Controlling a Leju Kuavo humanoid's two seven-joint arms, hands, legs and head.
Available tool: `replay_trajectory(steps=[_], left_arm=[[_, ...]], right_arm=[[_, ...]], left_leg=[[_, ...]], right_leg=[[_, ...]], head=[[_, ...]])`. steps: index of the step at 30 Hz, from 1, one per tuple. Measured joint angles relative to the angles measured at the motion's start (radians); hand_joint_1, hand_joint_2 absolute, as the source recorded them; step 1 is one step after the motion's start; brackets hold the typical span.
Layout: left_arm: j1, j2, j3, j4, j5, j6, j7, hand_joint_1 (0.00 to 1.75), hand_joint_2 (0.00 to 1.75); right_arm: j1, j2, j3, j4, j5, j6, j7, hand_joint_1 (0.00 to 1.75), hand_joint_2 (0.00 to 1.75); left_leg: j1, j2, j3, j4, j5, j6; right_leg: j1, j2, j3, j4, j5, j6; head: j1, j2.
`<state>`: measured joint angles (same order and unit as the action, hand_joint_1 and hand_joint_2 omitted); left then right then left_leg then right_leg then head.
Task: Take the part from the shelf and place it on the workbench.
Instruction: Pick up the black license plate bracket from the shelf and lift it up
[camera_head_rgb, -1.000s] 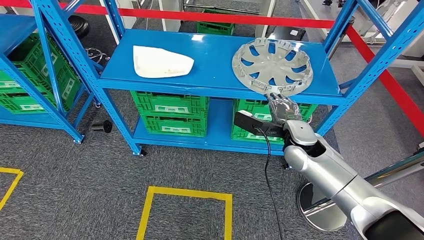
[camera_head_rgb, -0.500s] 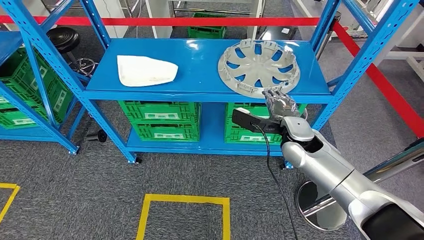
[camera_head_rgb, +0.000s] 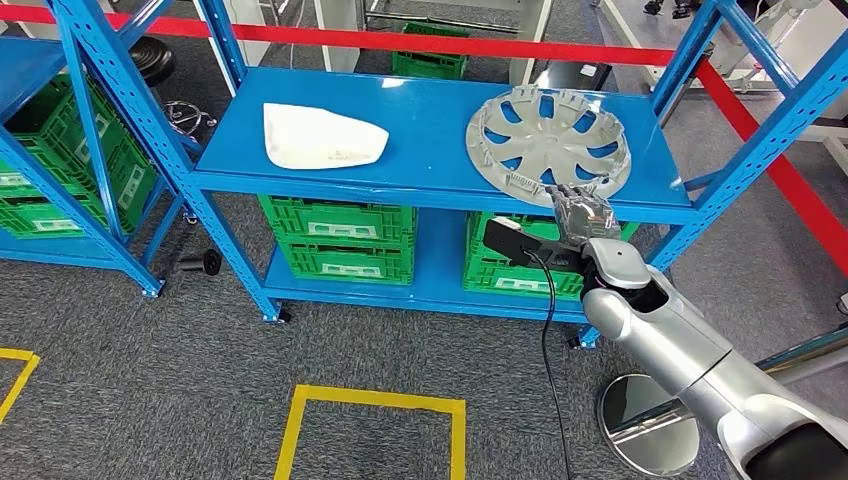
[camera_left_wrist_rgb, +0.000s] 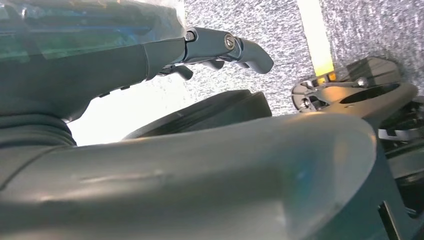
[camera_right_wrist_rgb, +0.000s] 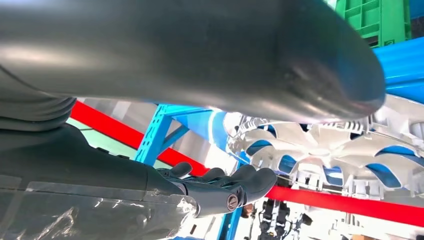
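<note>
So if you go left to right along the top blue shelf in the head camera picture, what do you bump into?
white curved part → silver wheel cover, with the right hand reaching up at its near edge.

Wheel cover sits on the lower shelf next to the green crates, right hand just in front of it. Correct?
Not quite. The head view shows the wheel cover lying on the upper blue shelf, not the lower one; the green crates sit below it. The right hand is indeed just in front of its near rim.
</note>
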<state>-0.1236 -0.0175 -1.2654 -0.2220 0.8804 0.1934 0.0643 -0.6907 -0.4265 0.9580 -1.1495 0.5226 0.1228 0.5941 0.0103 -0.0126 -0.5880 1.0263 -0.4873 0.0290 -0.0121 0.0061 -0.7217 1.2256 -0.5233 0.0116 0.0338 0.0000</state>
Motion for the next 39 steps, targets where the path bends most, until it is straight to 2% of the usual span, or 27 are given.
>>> replay_trajectory(steps=[1, 2, 3, 5, 8, 9, 11, 12, 13, 14, 15, 17, 18, 19, 23, 25, 27, 28, 29, 30, 32, 33, 34, 35, 38, 39], left_arm=[[0.000, 0.000, 0.000, 0.000, 0.000, 0.000, -0.001, 0.00, 0.00], [-0.001, 0.000, 0.000, 0.000, 0.000, 0.000, -0.002, 0.00, 0.00], [-0.002, -0.001, 0.000, 0.000, 0.000, 0.000, -0.003, 0.00, 0.00], [-0.003, -0.001, 0.000, 0.000, 0.000, 0.000, -0.004, 0.00, 0.00], [-0.003, 0.000, 0.000, 0.000, 0.001, 0.000, -0.005, 0.00, 0.00], [-0.003, 0.000, 0.000, 0.000, 0.001, 0.000, -0.005, 0.00, 0.00], [-0.002, 0.000, 0.000, 0.000, 0.001, 0.000, -0.005, 0.00, 0.00], [-0.001, 0.000, 0.000, 0.000, 0.001, 0.000, -0.005, 0.00, 0.00], [0.000, 0.000, 0.000, 0.000, 0.001, 0.001, -0.005, 0.00, 0.00], [0.001, 0.000, 0.000, 0.000, 0.001, 0.001, -0.005, 0.00, 0.00], [0.001, 0.001, 0.000, 0.000, 0.001, 0.001, -0.005, 0.00, 0.00], [0.000, 0.001, 0.000, 0.000, 0.001, 0.001, -0.005, 0.00, 0.00], [-0.001, 0.001, 0.000, 0.000, 0.001, 0.001, -0.005, 0.00, 0.00], [-0.001, 0.001, 0.000, 0.000, 0.002, 0.001, -0.005, 0.00, 0.00], [0.000, 0.001, 0.000, 0.001, 0.001, 0.004, -0.006, 0.00, 0.00], [-0.002, 0.001, 0.000, 0.001, 0.001, 0.005, -0.007, 0.00, 0.00], [-0.002, 0.001, 0.000, 0.001, 0.001, 0.005, -0.008, 0.00, 0.00], [-0.002, 0.002, 0.000, 0.001, 0.001, 0.005, -0.008, 0.00, 0.00], [-0.001, 0.002, 0.000, 0.001, 0.001, 0.005, -0.008, 0.00, 0.00], [-0.001, 0.002, 0.000, 0.001, 0.001, 0.005, -0.008, 0.00, 0.00], [-0.001, 0.003, 0.000, 0.002, 0.001, 0.005, -0.008, 0.00, 0.00], [-0.002, 0.003, 0.000, 0.002, 0.001, 0.004, -0.008, 0.00, 0.00], [-0.003, 0.003, 0.000, 0.002, 0.001, 0.005, -0.008, 0.00, 0.00], [-0.003, 0.003, 0.000, 0.002, 0.001, 0.004, -0.008, 0.00, 0.00], [-0.003, 0.004, 0.000, 0.002, 0.002, 0.004, -0.008, 0.00, 0.00], [-0.003, 0.005, 0.000, 0.002, 0.002, 0.004, -0.008, 0.00, 0.00]], right_arm=[[0.000, -0.003, -0.002, -0.001, -0.001, 0.000, 0.000, 0.00, 0.00], [-0.001, -0.005, -0.003, -0.002, -0.001, 0.000, 0.001, 0.00, 0.00], [-0.002, -0.008, -0.006, -0.004, -0.002, 0.000, 0.002, 0.00, 0.00], [-0.002, -0.014, -0.009, -0.009, -0.002, 0.000, 0.006, 0.00, 0.00], [0.000, -0.023, -0.015, -0.017, -0.006, 0.000, 0.011, 0.00, 0.00], [0.000, -0.025, -0.016, -0.020, -0.007, 0.000, 0.012, 0.00, 0.00], [0.002, -0.028, -0.017, -0.024, -0.007, 0.000, 0.012, 0.00, 0.00], [0.005, -0.028, -0.017, -0.024, -0.007, 0.000, 0.012, 0.00, 0.00], [0.007, -0.029, -0.017, -0.024, -0.007, 0.000, 0.012, 0.00, 0.00], [0.010, -0.029, -0.017, -0.025, -0.007, 0.000, 0.012, 0.00, 0.00], [0.011, -0.030, -0.017, -0.025, -0.007, 0.000, 0.012, 0.00, 0.00], [0.011, -0.032, -0.018, -0.028, -0.007, 0.000, 0.013, 0.00, 0.00], [0.010, -0.033, -0.019, -0.030, -0.008, 0.000, 0.014, 0.00, 0.00], [0.010, -0.034, -0.019, -0.032, -0.009, 0.000, 0.014, 0.00, 0.00], [0.012, -0.043, -0.023, -0.039, -0.011, -0.001, 0.017, 0.00, 0.00], [0.011, -0.048, -0.027, -0.041, -0.012, -0.002, 0.017, 0.00, 0.00], [0.016, -0.050, -0.028, -0.041, -0.014, -0.002, 0.017, 0.00, 0.00], [0.020, -0.050, -0.028, -0.041, -0.016, -0.002, 0.017, 0.00, 0.00], [0.024, -0.050, -0.028, -0.041, -0.017, -0.002, 0.017, 0.00, 0.00], [0.026, -0.050, -0.029, -0.041, -0.017, -0.002, 0.017, 0.00, 0.00], [0.026, -0.051, -0.031, -0.042, -0.018, -0.002, 0.017, 0.00, 0.00], [0.025, -0.052, -0.033, -0.043, -0.018, -0.001, 0.017, 0.00, 0.00], [0.025, -0.053, -0.034, -0.044, -0.018, -0.001, 0.018, 0.00, 0.00], [0.024, -0.054, -0.034, -0.045, -0.019, -0.001, 0.018, 0.00, 0.00], [0.024, -0.056, -0.038, -0.048, -0.019, 0.000, 0.019, 0.00, 0.00], [0.023, -0.056, -0.039, -0.050, -0.019, -0.001, 0.019, 0.00, 0.00]], left_leg=[[0.000, 0.000, 0.006, 0.000, -0.004, -0.002], [-0.002, 0.000, 0.009, 0.001, -0.008, -0.005], [-0.004, -0.001, 0.011, 0.001, -0.011, -0.010], [-0.006, 0.000, 0.012, -0.001, -0.014, -0.020], [-0.005, 0.001, 0.010, 0.014, -0.032, -0.037], [-0.004, 0.001, -0.005, 0.048, -0.050, -0.041], [-0.001, 0.002, -0.062, 0.167, -0.101, -0.047], [-0.001, 0.002, -0.094, 0.224, -0.118, -0.050], [0.000, 0.002, -0.115, 0.258, -0.120, -0.052], [0.000, 0.002, -0.122, 0.258, -0.102, -0.053], [0.000, 0.002, -0.110, 0.221, -0.068, -0.053], [0.000, 0.002, -0.063, 0.103, 0.002, -0.049], [-0.002, 0.002, -0.041, 0.055, 0.017, -0.045], [-0.003, 0.001, -0.028, 0.028, 0.019, -0.040], [-0.001, 0.000, -0.019, 0.009, 0.011, -0.016], [0.002, 0.000, -0.015, 0.005, 0.010, -0.007], [0.002, 0.000, -0.012, 0.005, 0.005, -0.001], [0.002, 0.000, -0.009, 0.005, 0.002, 0.000], [0.002, 0.000, -0.005, 0.005, -0.002, 0.000], [0.002, 0.000, 0.001, 0.005, -0.006, -0.001], [0.002, -0.001, 0.015, 0.005, -0.016, -0.006], [0.000, -0.002, 0.020, 0.006, -0.021, -0.010], [-0.001, -0.003, 0.023, 0.005, -0.024, -0.015], [-0.002, -0.003, 0.024, 0.004, -0.027, -0.021], [-0.002, -0.001, 0.026, 0.004, -0.036, -0.037], [-0.002, -0.001, 0.019, 0.022, -0.048, -0.042]], right_leg=[[0.001, 0.000, 0.028, -0.068, 0.039, -0.004], [0.003, -0.001, 0.056, -0.132, 0.065, -0.008], [0.005, -0.001, 0.076, -0.176, 0.078, -0.012], [0.009, 0.000, 0.088, -0.201, 0.071, -0.020], [0.002, 0.001, 0.101, -0.213, 0.069, -0.036], [-0.001, 0.000, 0.108, -0.217, 0.068, -0.041], [-0.002, -0.001, 0.117, -0.218, 0.061, -0.048], [-0.002, 0.000, 0.121, -0.217, 0.057, -0.050], [-0.002, 0.000, 0.125, -0.215, 0.053, -0.050], [-0.002, 0.001, 0.130, -0.213, 0.047, -0.048], [-0.002, 0.002, 0.135, -0.210, 0.042, -0.046], [-0.001, 0.004, 0.145, -0.205, 0.029, -0.038], [0.001, 0.004, 0.147, -0.202, 0.024, -0.033], [0.002, 0.005, 0.146, -0.201, 0.022, -0.027], [0.001, 0.002, 0.139, -0.191, 0.010, -0.006], [0.000, 0.000, 0.097, -0.108, -0.030, 0.002], [-0.001, 0.000, 0.020, 0.023, -0.076, 0.005], [-0.001, 0.000, -0.010, 0.067, -0.082, 0.006], [-0.001, 0.000, -0.025, 0.079, -0.068, 0.005], [-0.001, 0.000, -0.022, 0.054, -0.037, 0.004], [0.000, 0.000, 0.025, -0.070, 0.046, -0.003], [0.002, 0.000, 0.052, -0.131, 0.071, -0.006], [0.004, 0.000, 0.070, -0.171, 0.081, -0.010], [0.006, 0.001, 0.078, -0.189, 0.078, -0.015], [0.003, 0.003, 0.087, -0.202, 0.072, -0.030], [0.000, 0.002, 0.093, -0.206, 0.071, -0.036]], head=[[0.003, 0.000], [0.006, 0.000], [0.007, 0.000], [0.007, 0.000], [0.003, 0.000], [-0.002, 0.000], [-0.014, 0.000], [-0.018, 0.000], [-0.022, 0.000], [-0.025, 0.000], [-0.028, 0.000], [-0.034, 0.000], [-0.037, 0.000], [-0.037, 0.000], [-0.032, 0.000], [-0.021, 0.000], [-0.011, 0.000], [-0.008, 0.000], [-0.004, 0.000], [-0.001, 0.000], [0.005, 0.000], [0.007, 0.000], [0.009, 0.000], [0.009, 0.000], [0.005, 0.000], [0.001, 0.000]])
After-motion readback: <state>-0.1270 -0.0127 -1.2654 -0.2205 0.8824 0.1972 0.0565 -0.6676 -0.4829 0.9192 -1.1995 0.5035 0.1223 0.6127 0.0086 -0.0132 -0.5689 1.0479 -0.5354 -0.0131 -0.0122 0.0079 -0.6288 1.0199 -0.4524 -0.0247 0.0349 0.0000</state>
